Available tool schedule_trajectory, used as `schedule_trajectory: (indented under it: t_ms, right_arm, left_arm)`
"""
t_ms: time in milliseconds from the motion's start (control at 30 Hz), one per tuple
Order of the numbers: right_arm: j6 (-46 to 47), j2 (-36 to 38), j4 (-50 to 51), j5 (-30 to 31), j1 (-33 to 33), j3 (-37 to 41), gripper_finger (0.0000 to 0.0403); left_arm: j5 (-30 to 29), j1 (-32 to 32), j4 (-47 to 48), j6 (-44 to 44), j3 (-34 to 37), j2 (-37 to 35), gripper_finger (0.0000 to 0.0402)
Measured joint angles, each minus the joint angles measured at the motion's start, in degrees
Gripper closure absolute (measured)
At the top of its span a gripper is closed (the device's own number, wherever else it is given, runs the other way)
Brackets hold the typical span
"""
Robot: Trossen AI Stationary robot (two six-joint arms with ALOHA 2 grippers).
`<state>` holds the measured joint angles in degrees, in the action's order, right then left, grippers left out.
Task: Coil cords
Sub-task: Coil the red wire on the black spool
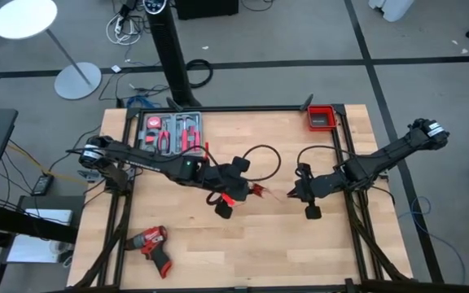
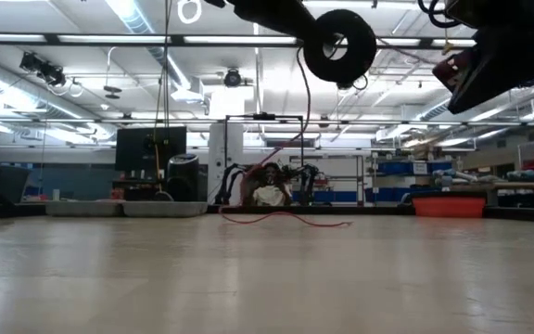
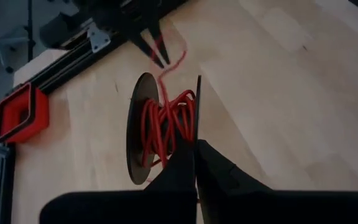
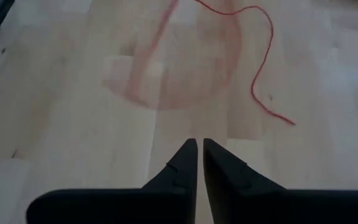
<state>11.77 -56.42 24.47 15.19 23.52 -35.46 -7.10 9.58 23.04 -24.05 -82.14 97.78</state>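
Red wire (image 3: 166, 121) (coiled) on spool (image 3: 137, 134)

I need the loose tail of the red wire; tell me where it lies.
In the high view the red wire trails on the table's middle, between the left claw and the right claw; its free end lies bare just ahead of the right claw.
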Motion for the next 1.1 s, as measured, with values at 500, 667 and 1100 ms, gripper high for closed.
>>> schedule_trajectory:
  t_ms: [500,667,1100]
  right_arm:
    - [3.6,-0.2,-16.2,2.7,3.2,8.3,0.0374]
    - [-0.3,-0.2,-41.8,6.2,2.2,17.0,0.0375]
    - [-1.1,-0.7,-60.3,-2.3,0.3,21.5,0.0373]
  left_arm:
    - [4.1,0.3,-4.1,-1.6,-1.6,-0.1,0.0402]
    - [6.1,1.0,-17.5,-3.7,0.6,-0.1,0.0402]
    - [3.1,0.9,-61.7,0.8,20.9,0.0,0.0402]
